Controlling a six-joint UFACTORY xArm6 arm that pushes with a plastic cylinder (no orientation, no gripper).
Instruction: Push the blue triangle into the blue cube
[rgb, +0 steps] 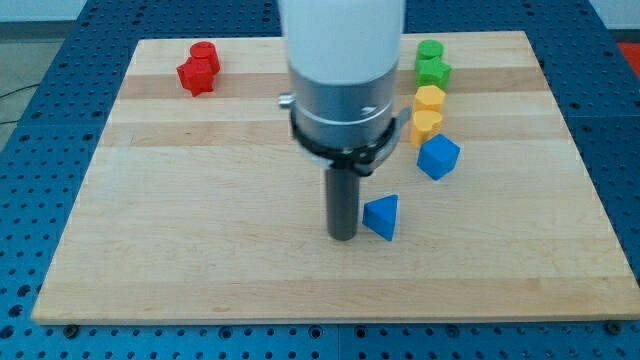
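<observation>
The blue triangle (382, 216) lies on the wooden board, right of centre toward the view's bottom. The blue cube (438, 157) sits up and to the right of it, a short gap apart. My tip (344, 237) rests on the board just left of the blue triangle, close to its left edge or touching it. The arm's white and grey body hangs over the board's middle and hides part of the board behind it.
Two yellow blocks (428, 112) stand in a column just above the blue cube, with two green blocks (432, 62) above them. Two red blocks (199, 68) sit at the board's top left. The board's edges (320, 318) border a blue perforated table.
</observation>
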